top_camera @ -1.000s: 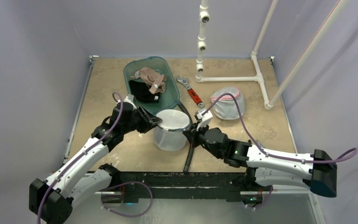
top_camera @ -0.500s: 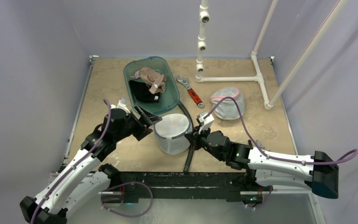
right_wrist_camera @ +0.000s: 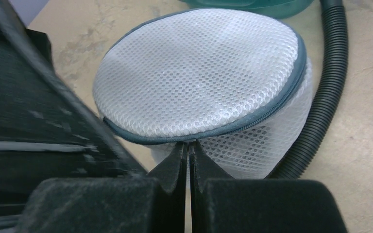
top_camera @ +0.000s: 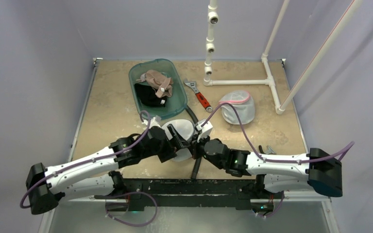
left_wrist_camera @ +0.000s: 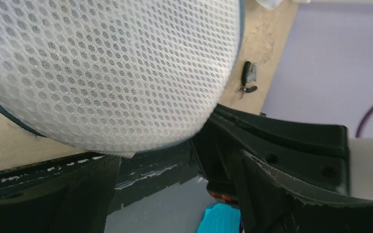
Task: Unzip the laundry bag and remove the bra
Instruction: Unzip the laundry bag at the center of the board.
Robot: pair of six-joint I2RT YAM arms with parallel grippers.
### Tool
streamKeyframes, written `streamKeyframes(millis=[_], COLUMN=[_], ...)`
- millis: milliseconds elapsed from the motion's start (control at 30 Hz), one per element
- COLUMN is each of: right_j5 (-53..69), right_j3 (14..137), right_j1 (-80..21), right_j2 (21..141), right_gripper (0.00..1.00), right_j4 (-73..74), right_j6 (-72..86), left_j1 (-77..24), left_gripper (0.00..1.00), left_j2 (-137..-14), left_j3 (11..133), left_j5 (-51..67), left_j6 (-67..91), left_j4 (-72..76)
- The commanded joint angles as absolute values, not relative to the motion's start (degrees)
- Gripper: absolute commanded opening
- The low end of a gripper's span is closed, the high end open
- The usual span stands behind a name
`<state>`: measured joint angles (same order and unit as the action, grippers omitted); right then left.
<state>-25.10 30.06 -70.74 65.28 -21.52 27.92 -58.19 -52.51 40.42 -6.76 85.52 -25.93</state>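
Observation:
A round white mesh laundry bag (top_camera: 184,127) with a grey-blue zipper seam stands at the table's near centre. It also shows in the left wrist view (left_wrist_camera: 107,73) and the right wrist view (right_wrist_camera: 199,73). My right gripper (top_camera: 198,144) is shut, its tips (right_wrist_camera: 188,144) pinched at the zipper seam on the bag's near right edge. My left gripper (top_camera: 177,141) is open wide above the bag's near left side, and its jaws partly cover the bag. The bag looks zipped. The bra is hidden.
A black corrugated hose (top_camera: 196,162) runs beside the bag on the right (right_wrist_camera: 328,87). Behind are a teal basin (top_camera: 170,65) with garments, a red-handled wrench (top_camera: 200,97), a second mesh bag (top_camera: 237,106) and a white pipe frame (top_camera: 243,82). A small metal tool (top_camera: 267,149) lies near right.
My left arm has swung right and back, from the bag's left side to its near side. The bag and my right gripper shifted slightly toward the near edge.

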Motion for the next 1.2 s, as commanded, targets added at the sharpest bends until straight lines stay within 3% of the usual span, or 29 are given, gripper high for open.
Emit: streamKeyframes(millis=[0,533,667,1033,1167], right_j5=[-28.4,-29.1,-29.0,-31.6,-32.8], right_j3=[33.1,29.7,29.4,29.8,29.9], right_j1=[-73.4,-78.4,-79.0,-79.0,-79.0], right_j2=[65.3,61.3,61.0,59.0,57.6], right_gripper=[0.00,0.00,0.00,0.00,0.00], right_j4=[-24.3,-23.7,-24.1,-19.2,-16.5], right_j6=[28.6,27.0,27.0,27.2,27.4], left_j1=[-60.6,-60.9,-60.8,-60.8,-60.7], left_gripper=[0.82,0.72,0.65,0.17,0.04], left_j2=[-54.1,-52.3,-55.1,-52.7,-51.5], left_j3=[42.3,37.7,38.3,37.1,37.2], left_j5=[-14.7,-26.3,-25.9,-29.0,-30.1], left_j6=[90.1,98.2,97.1,94.7,94.1], left_j4=[-21.5,-22.6,-21.4,-21.6,-23.1])
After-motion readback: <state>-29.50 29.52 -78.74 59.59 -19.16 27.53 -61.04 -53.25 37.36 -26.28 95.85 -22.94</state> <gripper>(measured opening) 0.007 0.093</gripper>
